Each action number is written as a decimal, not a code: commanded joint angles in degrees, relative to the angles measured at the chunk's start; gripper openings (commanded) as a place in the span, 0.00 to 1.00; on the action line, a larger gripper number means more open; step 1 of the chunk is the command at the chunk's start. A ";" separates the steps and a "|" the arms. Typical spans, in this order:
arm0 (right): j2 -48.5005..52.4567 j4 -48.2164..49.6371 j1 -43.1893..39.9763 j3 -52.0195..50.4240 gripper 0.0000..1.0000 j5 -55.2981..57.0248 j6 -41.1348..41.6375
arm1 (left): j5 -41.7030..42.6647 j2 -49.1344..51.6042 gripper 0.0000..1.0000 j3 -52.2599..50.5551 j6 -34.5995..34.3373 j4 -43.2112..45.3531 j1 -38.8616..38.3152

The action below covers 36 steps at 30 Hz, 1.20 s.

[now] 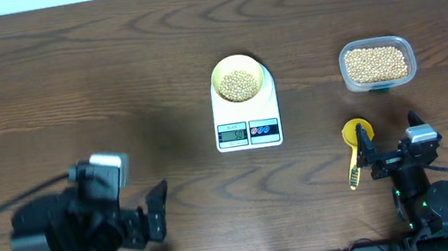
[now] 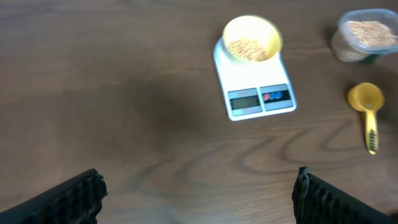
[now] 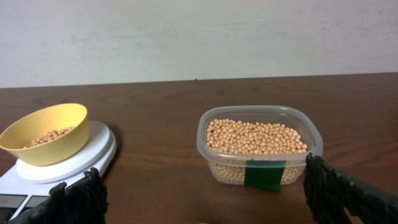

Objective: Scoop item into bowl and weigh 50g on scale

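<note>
Dark wood table [image 1: 66,78]; pale wall behind it (right wrist view only). Both arms are raised at the near edge. Left gripper [image 1: 155,214] is spread wide, right gripper [image 1: 391,150] likewise, both holding nothing. Bowl [image 1: 239,76] w/ beans [image 1: 240,86] sits on scale [image 1: 248,129], mid-table. Yellow spoon [image 1: 354,149] lies beside the right gripper, unseen by the right wrist cam.

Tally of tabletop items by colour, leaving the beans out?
Yellow: 2, the pale-yellow round bowl and the yellow plastic measuring spoon
White: 1, the white rectangular digital scale
Clear: 1, the clear rectangular plastic tub
Total: 4
</note>
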 commanded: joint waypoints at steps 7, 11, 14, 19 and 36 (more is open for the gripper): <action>-0.31 -0.09 -0.15 -0.28 0.99 0.48 0.39 | -8.72 -19.10 0.98 -13.00 -10.29 -0.02 0.28; -0.31 -0.09 -0.15 -0.28 0.99 0.48 0.39 | -8.74 -27.02 0.98 -15.85 -10.54 1.31 0.28; -0.31 -0.09 -0.15 -0.28 0.99 0.48 0.39 | -8.74 -31.89 0.98 -17.05 -8.76 2.89 0.26; -0.31 -0.09 -0.15 -0.28 0.99 0.48 0.39 | -8.76 -37.42 0.98 -23.08 -3.43 7.56 0.22; -0.31 -0.09 -0.15 -0.28 0.99 0.48 0.39 | -2.73 -37.83 0.98 -54.97 -4.98 51.25 0.28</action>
